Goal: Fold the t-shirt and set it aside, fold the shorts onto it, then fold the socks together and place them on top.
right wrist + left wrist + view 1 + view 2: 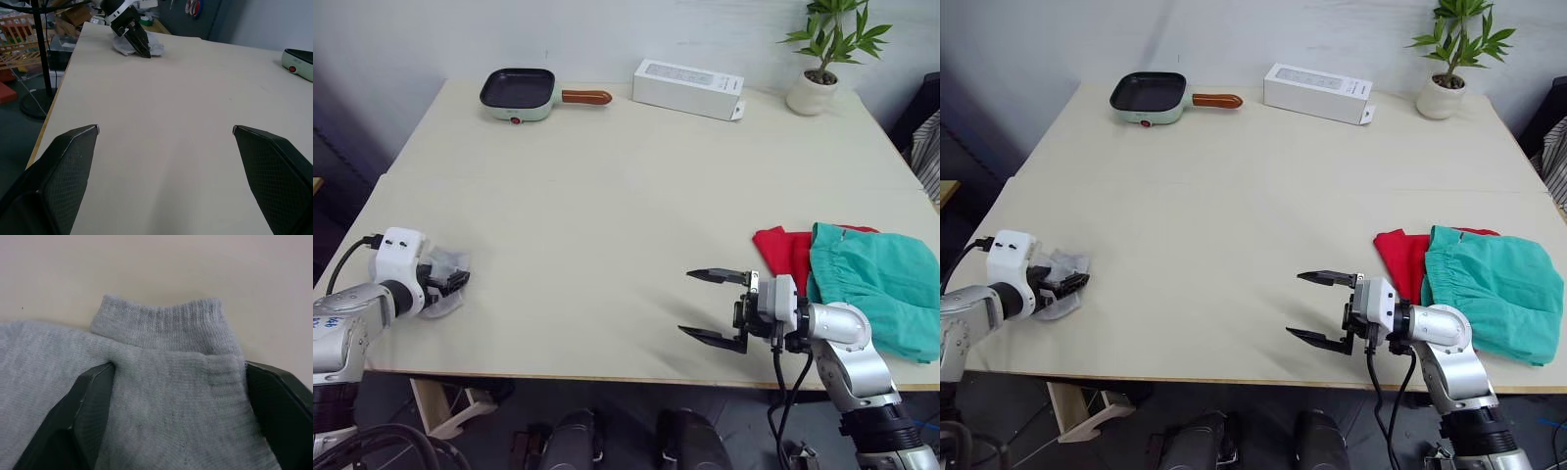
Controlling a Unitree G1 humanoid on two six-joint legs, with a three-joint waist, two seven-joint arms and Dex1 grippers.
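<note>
The light grey socks lie bunched near the table's front left edge. My left gripper is open and straddles them, one black finger on each side of the knitted fabric. The red t-shirt lies folded at the right, with the teal shorts lying over most of it. My right gripper hovers open and holding nothing just left of that pile, near the front edge. In the right wrist view, the left gripper and the socks show across the bare tabletop.
A pale green electric pan with a wooden handle, a long white box and a potted plant stand along the table's far edge. The beige table stretches wide between the two arms.
</note>
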